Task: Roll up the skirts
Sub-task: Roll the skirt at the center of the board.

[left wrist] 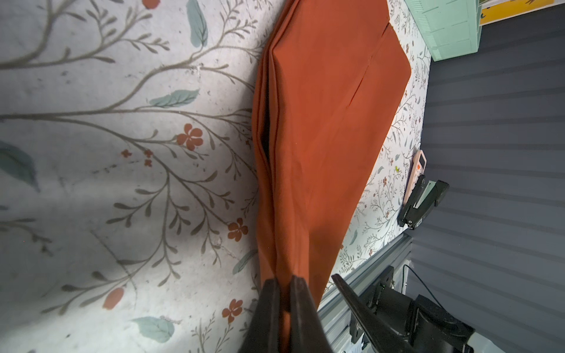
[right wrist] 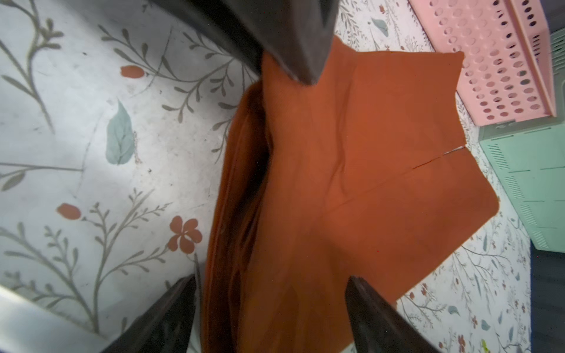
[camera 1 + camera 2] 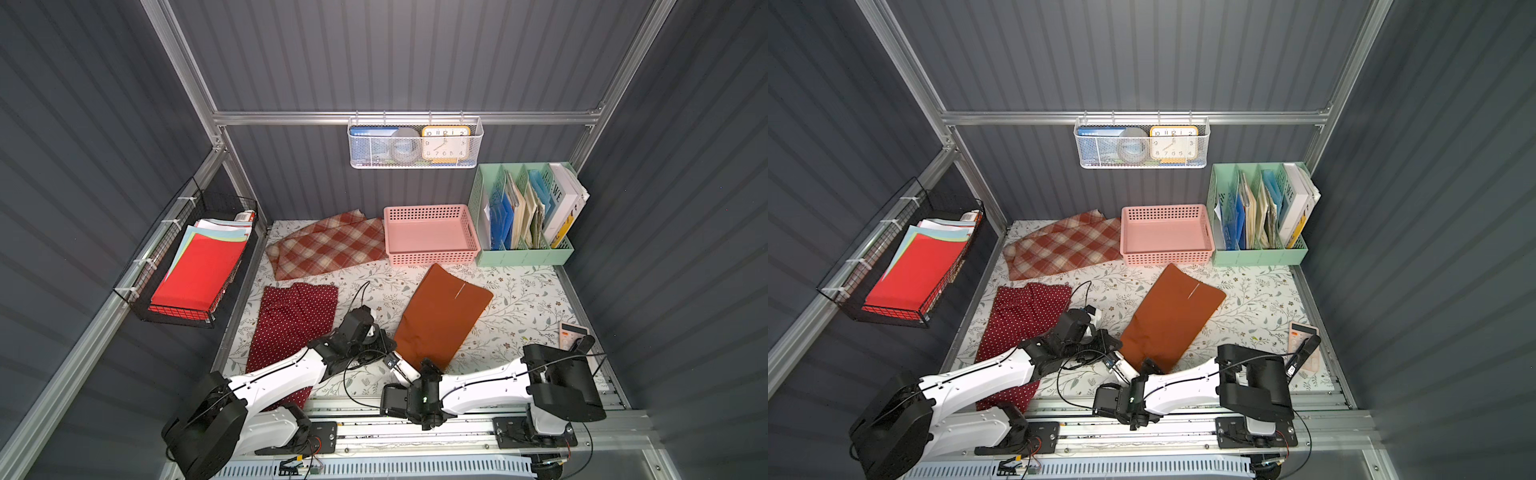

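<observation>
Cloth, all matt: rust-orange skirt [image 3: 442,316] plain and smooth, polka-dot skirt [image 3: 291,324] thin and printed, plaid skirt [image 3: 328,245] thicker, woven, slightly fuzzy. Table cover [image 3: 519,307] printed, matt, scuffed close up. Pink basket [image 3: 432,253] perforated plastic with a faint sheen. Frame rail [image 3: 399,117] brushed metal, dull gleam.

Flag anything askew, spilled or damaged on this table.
Nothing spilled or damaged. The rust-orange skirt lies diagonally, its near corner pinched in the shut left gripper, with the open right gripper straddling that end. The polka-dot skirt is rumpled and runs under the left arm.
</observation>
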`<state>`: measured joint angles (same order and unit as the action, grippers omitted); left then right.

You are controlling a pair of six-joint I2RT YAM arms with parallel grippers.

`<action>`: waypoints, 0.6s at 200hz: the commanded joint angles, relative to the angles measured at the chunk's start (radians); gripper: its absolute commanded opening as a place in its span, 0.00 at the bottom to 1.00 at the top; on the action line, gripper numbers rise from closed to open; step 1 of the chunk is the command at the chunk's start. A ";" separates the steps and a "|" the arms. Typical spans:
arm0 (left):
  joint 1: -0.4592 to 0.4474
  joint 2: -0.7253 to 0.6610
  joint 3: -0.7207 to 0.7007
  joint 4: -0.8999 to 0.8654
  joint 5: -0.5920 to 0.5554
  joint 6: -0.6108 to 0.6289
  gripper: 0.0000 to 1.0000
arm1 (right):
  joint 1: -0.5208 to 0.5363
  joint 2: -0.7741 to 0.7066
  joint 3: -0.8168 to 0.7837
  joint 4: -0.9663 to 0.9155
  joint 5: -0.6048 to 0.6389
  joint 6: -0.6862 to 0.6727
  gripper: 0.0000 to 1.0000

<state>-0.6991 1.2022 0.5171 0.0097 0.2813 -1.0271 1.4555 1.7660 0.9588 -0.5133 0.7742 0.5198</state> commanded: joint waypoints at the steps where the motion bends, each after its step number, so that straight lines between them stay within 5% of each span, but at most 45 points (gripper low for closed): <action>1: -0.027 -0.035 -0.006 0.006 0.087 0.007 0.00 | -0.023 0.055 0.057 0.000 0.016 -0.014 0.79; 120: -0.027 -0.069 -0.030 0.016 0.065 -0.021 0.00 | -0.050 0.050 0.092 -0.069 0.071 -0.004 0.65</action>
<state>-0.6956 1.1576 0.5030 0.0196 0.2565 -1.0416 1.4452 1.8084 0.9985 -0.5667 0.7937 0.5182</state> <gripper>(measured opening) 0.006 0.652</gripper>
